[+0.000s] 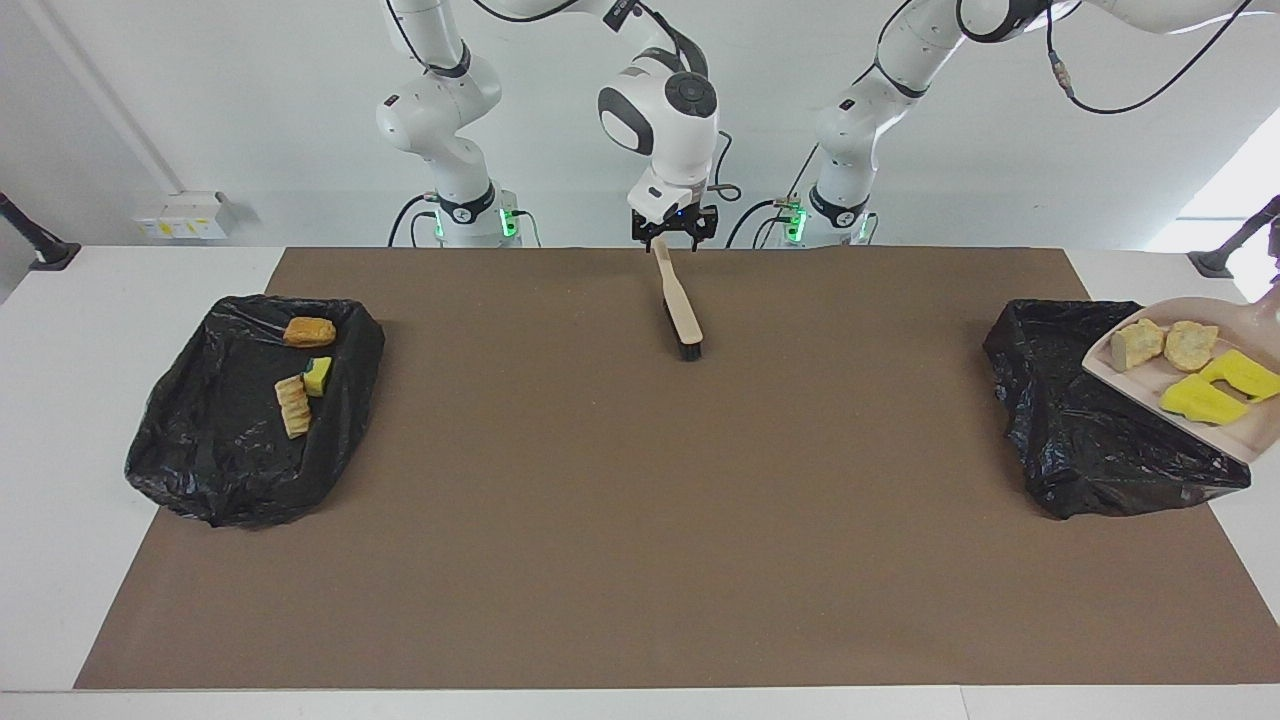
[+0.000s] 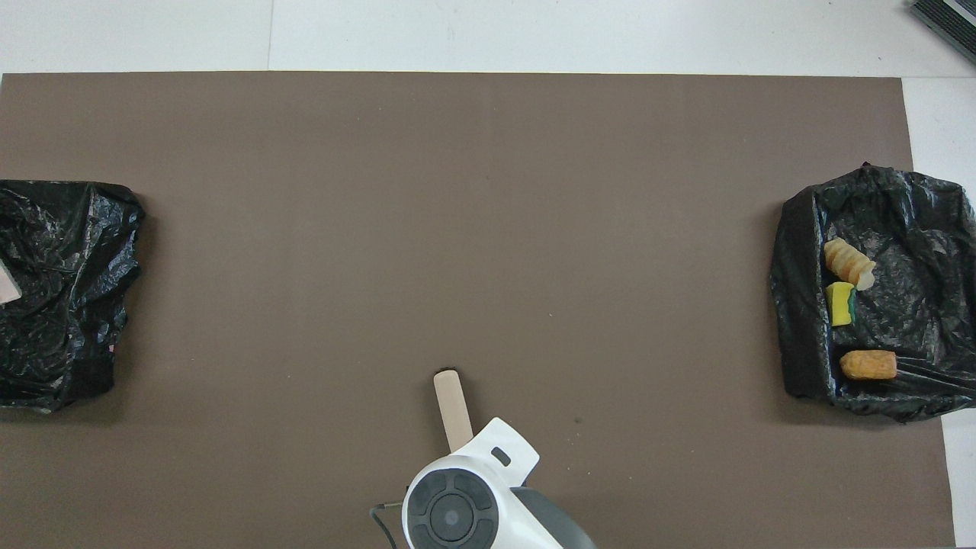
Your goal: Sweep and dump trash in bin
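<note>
Counting the trash (image 1: 1200,400) gives seven scraps, split between two places. Four ride in the beige dustpan (image 1: 1245,440): two bright yellow sponge chunks (image 1: 1240,373) and two pale yellow lumps (image 1: 1137,344), the lumps side by side. The other three lie in a black bin bag (image 1: 220,450) well away from the brush (image 1: 680,310), toward the right arm's end of the table: one orange-brown bread piece (image 1: 308,331), one ridged bread piece (image 1: 292,406) and one small yellow sponge (image 1: 319,376) with a green edge, touching the ridged piece.

There are two black bags in all. The second bag (image 1: 1090,440) sits well away from the brush toward the left arm's end, and no scraps show in it. The one dustpan hangs tilted in the air over that bag's outer edge, with its handle running out of the facing view. The left gripper is outside both views – closed on that handle.

The one brush lies slanted on the brown mat (image 1: 640,520), bristles at the end farther from the robots. The right gripper (image 1: 673,240) hovers over the brush's handle tip with its fingers spread wide – gripping nothing; whether a finger touches the handle cannot be told.
</note>
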`<state>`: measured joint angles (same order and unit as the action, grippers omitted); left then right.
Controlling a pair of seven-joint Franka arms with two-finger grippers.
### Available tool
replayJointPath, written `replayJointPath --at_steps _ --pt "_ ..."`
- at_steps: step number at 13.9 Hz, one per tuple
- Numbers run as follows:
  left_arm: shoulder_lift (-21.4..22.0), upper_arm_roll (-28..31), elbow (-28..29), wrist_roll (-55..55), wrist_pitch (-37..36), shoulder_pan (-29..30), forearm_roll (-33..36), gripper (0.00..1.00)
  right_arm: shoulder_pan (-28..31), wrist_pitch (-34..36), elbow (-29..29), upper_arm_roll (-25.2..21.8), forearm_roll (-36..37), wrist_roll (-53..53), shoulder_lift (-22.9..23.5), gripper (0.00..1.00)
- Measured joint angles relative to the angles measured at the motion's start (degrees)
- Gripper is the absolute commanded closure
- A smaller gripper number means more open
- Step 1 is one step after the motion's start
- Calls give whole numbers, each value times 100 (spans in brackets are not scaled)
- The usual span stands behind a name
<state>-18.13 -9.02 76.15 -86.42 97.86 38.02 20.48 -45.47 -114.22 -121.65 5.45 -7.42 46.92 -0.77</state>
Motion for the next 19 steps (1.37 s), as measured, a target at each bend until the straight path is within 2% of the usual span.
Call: replayJointPath --at_steps 5,7,11,15,19 --pt "-72 -114 -33 -184 240 -401 1358 100 1000 760 721 -19 240 -979 -139 0" --pt "-73 -118 -33 -184 239 -613 1662 100 1432 998 1023 -28 324 -1571 -139 0" --pt "-78 -127 -33 -300 265 -889 2418 100 2713 1616 1813 -42 438 -3429 -137 0" --pt "-85 -127 -33 -570 417 -985 2849 100 3899 1774 2309 -72 812 -5105 -70 0" --pt "-87 -133 -43 -707 429 -1326 3494 100 4567 1774 2782 -70 949 -5426 194 0"
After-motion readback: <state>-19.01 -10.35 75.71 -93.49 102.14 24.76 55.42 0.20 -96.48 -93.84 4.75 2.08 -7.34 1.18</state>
